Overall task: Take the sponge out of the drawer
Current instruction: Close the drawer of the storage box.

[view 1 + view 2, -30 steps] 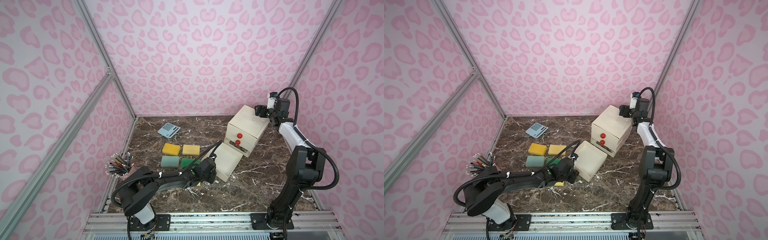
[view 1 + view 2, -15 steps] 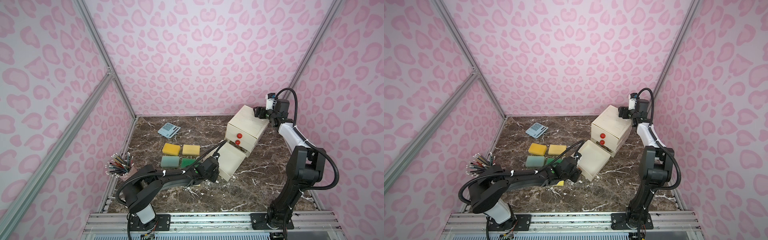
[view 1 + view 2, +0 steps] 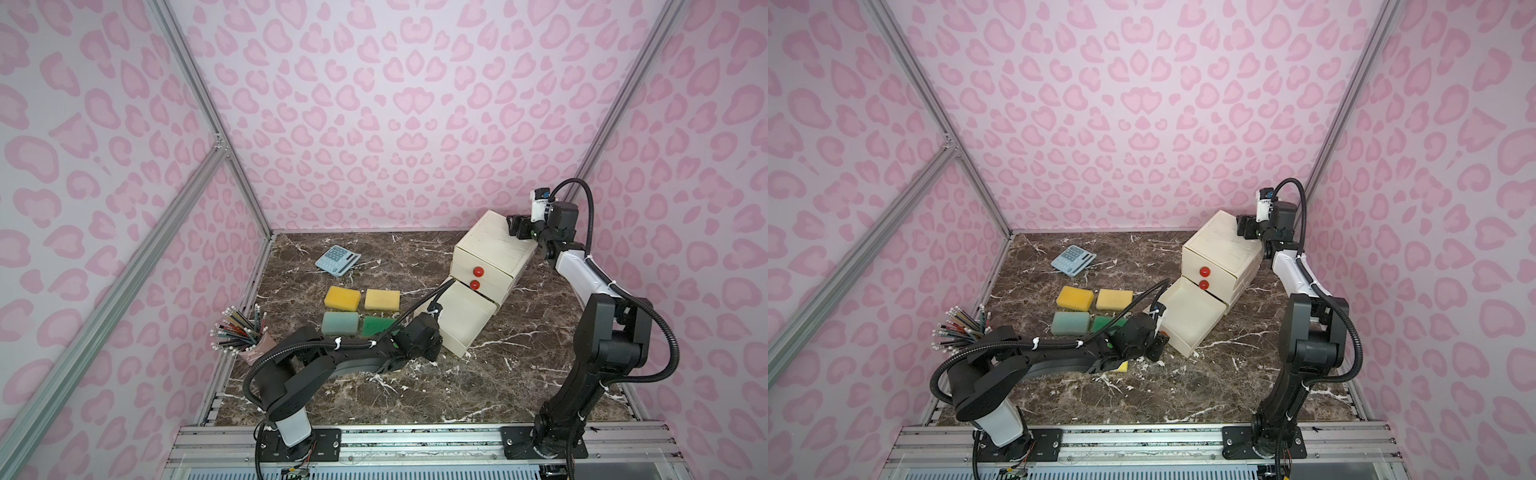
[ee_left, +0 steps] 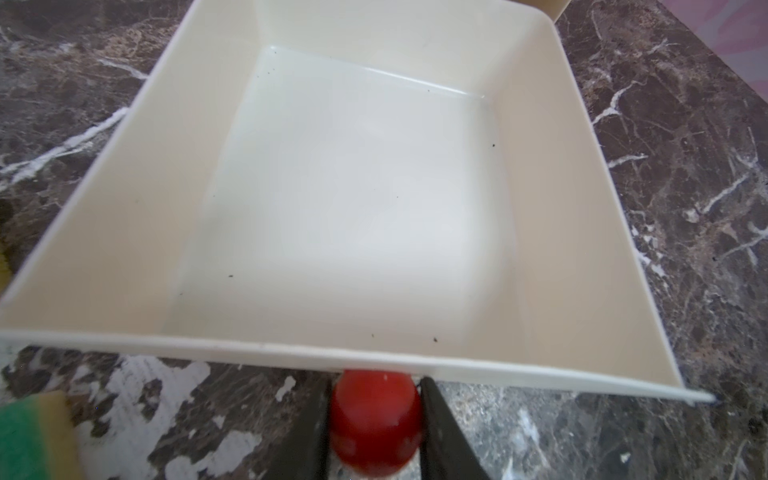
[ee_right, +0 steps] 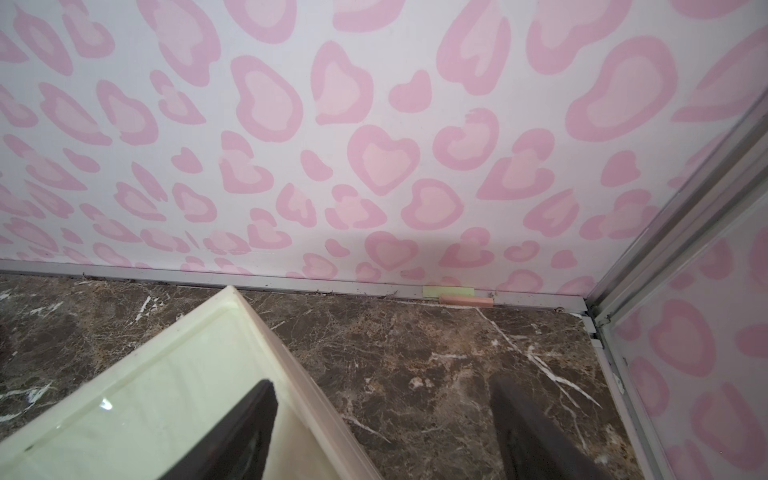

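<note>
Left hand [image 4: 372, 397] pinches the red knob [image 4: 374, 432] of the pulled-out drawer [image 4: 104, 257], its white floor bare.

Sponges [image 3: 382, 300] left of drawer [image 3: 461, 320]; calculator [image 3: 336, 260] behind them (pencil cup [image 3: 257, 347] front-left).

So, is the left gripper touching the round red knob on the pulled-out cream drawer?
Touching. In the left wrist view the left gripper has both dark fingers pressed against the sides of the red knob, with no gap visible.
</note>
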